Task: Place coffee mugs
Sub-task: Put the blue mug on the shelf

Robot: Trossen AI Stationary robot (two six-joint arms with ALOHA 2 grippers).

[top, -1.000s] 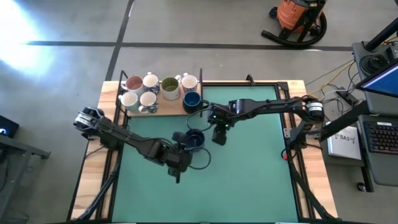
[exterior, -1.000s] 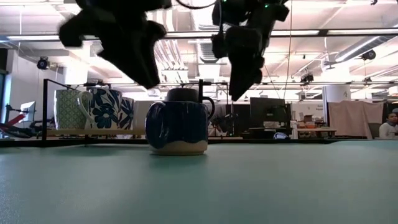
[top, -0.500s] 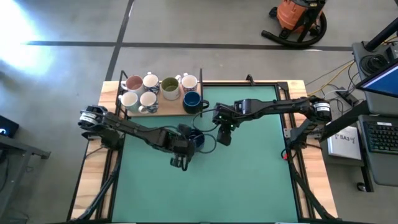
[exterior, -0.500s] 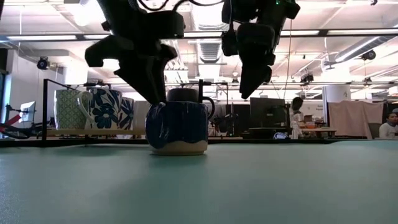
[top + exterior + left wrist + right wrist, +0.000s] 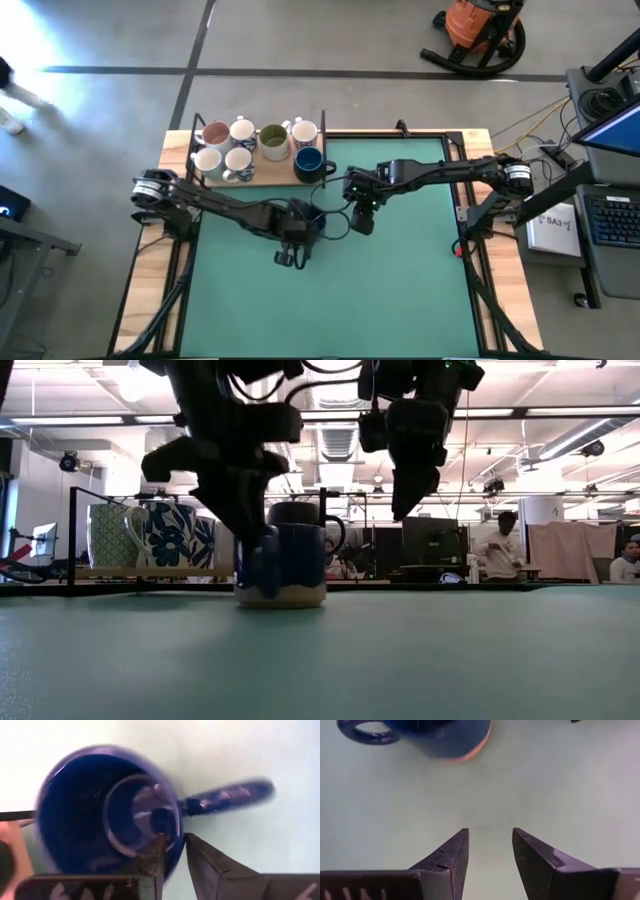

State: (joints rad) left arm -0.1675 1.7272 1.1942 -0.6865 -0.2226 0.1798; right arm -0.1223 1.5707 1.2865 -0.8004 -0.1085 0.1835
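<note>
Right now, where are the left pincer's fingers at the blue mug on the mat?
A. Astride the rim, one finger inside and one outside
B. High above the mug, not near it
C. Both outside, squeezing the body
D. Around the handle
A: in the left wrist view the left pincer has one finger inside the blue mug and the other outside its wall, while the handle sticks out free to the side.

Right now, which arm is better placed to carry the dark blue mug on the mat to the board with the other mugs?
The left. The left gripper already has its fingers astride the rim of the dark blue mug, one inside and one outside. The right gripper hangs open above the bare green mat, holding nothing.
</note>
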